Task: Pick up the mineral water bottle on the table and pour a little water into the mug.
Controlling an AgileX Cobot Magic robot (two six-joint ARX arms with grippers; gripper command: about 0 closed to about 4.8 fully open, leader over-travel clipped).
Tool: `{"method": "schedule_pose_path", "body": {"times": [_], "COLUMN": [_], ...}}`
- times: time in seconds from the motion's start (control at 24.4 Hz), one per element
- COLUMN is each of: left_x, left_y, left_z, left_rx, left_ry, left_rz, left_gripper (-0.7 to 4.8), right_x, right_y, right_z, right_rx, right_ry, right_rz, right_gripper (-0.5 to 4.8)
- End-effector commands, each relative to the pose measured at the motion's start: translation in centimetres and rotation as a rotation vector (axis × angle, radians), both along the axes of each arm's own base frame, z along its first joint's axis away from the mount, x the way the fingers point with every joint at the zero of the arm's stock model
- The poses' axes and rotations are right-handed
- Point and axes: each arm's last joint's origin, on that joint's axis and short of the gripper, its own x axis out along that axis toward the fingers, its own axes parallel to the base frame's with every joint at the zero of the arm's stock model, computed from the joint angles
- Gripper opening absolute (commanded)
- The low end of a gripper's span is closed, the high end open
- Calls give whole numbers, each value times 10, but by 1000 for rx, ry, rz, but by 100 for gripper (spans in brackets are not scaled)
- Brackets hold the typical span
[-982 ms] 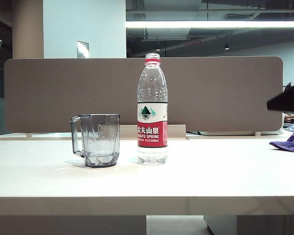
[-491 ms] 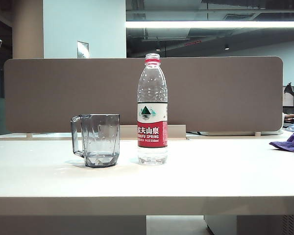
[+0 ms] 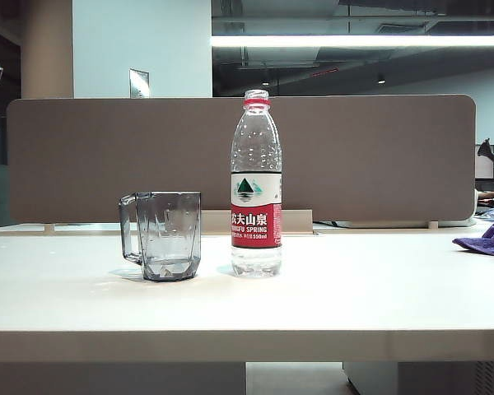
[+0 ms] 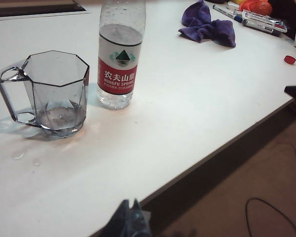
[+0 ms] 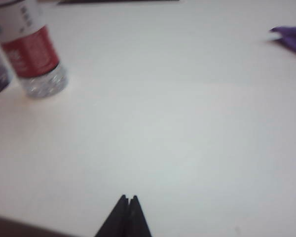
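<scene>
The mineral water bottle (image 3: 256,189) stands upright and uncapped mid-table, with its red label (image 4: 117,79) facing the front. The smoky grey mug (image 3: 169,234) stands just left of it, apart from it, handle (image 4: 7,94) pointing away from the bottle. A little water (image 4: 59,116) lies in the mug's bottom. My left gripper (image 4: 129,202) is shut and empty at the table's front edge, well short of both. My right gripper (image 5: 129,197) is shut and empty low over bare table, far from the bottle (image 5: 37,59). Neither gripper shows in the exterior view.
A purple cloth (image 3: 487,239) lies at the table's right end, with pens and small items (image 4: 251,17) and a red cap (image 4: 289,59) near it. Water drops (image 4: 17,155) sit in front of the mug. A grey partition (image 3: 379,156) runs along the back.
A dark arm part that stood at the exterior view's right edge one second ago has left that view. Bottle and mug have not moved.
</scene>
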Motion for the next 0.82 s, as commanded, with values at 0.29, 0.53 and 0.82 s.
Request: {"method": "schedule_pose_path", "body": {"times": [0.29,0.53,0.82], "left_x": [0,0,0], "left_y": [0,0,0], "left_z": [3,3,3], "left_rx": [-11,-11,-10], "left_ry": [-18,-18,-18], "left_rz": [-5,-5,-5], "left_gripper": [-4,-4,-4], "right_x": [1,2,2], "right_y": [-15,-28,-29], "right_z": [7,7,7], "right_rx": [25,17,16], "right_ry": [-101,-103,-103], "right_rz": [-152,-292,-302], "right_gripper": [-4,-4,-4]}}
